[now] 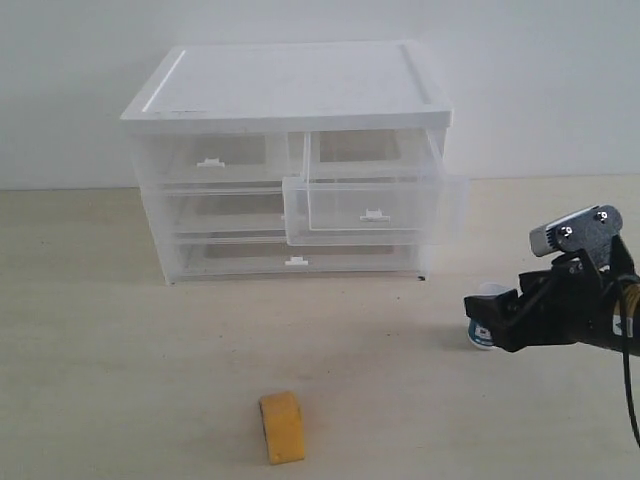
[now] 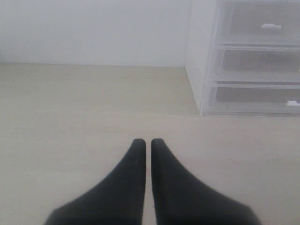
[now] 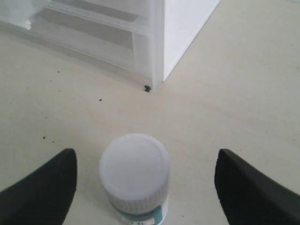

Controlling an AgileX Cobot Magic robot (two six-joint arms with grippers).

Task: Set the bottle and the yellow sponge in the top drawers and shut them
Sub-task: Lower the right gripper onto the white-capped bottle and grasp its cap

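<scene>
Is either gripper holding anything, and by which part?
Nothing is held. The right gripper stands open, fingers either side of the bottle without touching; the left gripper is shut, empty.

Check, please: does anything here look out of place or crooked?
Only the right top drawer stands pulled far out, its front lower than the shut left top drawer; whether it sags, I cannot tell.

The right hand [image 1: 482, 322] is recorded as black, with a blocky housing. A grey camera module [image 1: 555, 238] is mounted above it on a dark bracket [image 1: 600, 238], where two bright screws [image 1: 567, 231] are noted. A black cable [image 1: 630, 390] and a small yellow marking [image 1: 626, 325] are observed behind. The left hand [image 2: 146, 145] is formed of two matte black tapered fingers [image 2: 126, 187], rounded at the tips.
</scene>
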